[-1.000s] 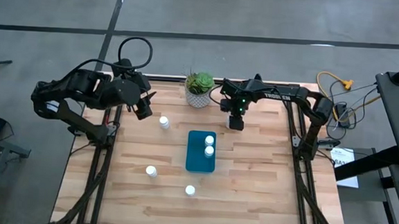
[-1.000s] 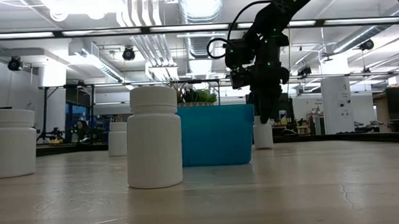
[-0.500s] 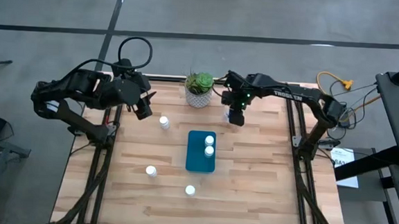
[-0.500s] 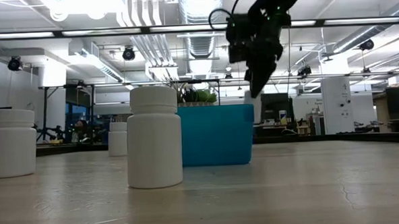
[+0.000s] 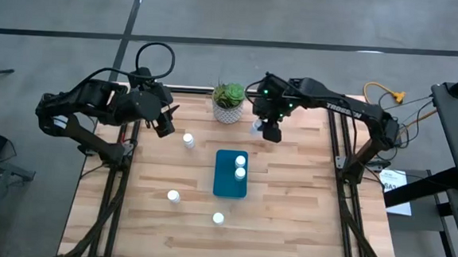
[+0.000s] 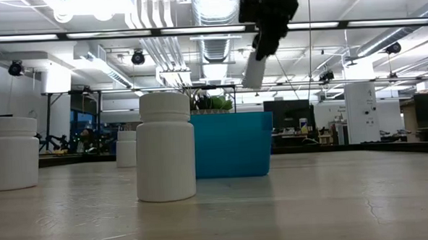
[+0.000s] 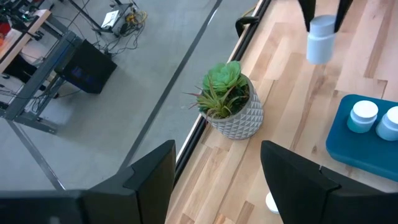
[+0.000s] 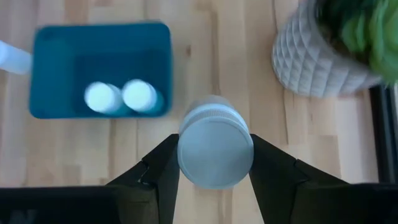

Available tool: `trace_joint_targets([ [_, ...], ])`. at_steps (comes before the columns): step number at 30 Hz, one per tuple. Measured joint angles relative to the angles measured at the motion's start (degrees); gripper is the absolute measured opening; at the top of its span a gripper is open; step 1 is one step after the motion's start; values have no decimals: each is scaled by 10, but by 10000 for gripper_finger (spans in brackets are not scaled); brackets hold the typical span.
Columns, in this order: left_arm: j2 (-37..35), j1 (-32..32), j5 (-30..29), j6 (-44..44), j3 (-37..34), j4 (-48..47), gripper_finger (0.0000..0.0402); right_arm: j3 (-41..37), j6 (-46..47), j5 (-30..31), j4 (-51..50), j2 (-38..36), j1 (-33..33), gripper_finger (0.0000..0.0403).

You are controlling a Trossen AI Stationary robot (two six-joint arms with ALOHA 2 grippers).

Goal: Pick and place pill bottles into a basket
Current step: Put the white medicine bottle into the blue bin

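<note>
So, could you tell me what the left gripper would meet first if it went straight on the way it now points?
Probably the plant pot: it lies ahead, between the left gripper's open fingers, with bare table between. Depth is uncertain.

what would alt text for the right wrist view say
The right end effector grips a white pill bottle by its sides, above a wooden table. Beyond it sits a teal basket holding two bottles, with a patterned plant pot at the other side.
</note>
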Motion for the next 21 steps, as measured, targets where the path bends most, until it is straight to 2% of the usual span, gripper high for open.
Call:
trace_joint_targets([
  [11,0,0,0,0,0,0,219,90,37,5,-18,1,77,149],
  [21,3,0,0,0,0,0,219,112,65,38,-25,1,158,149],
])
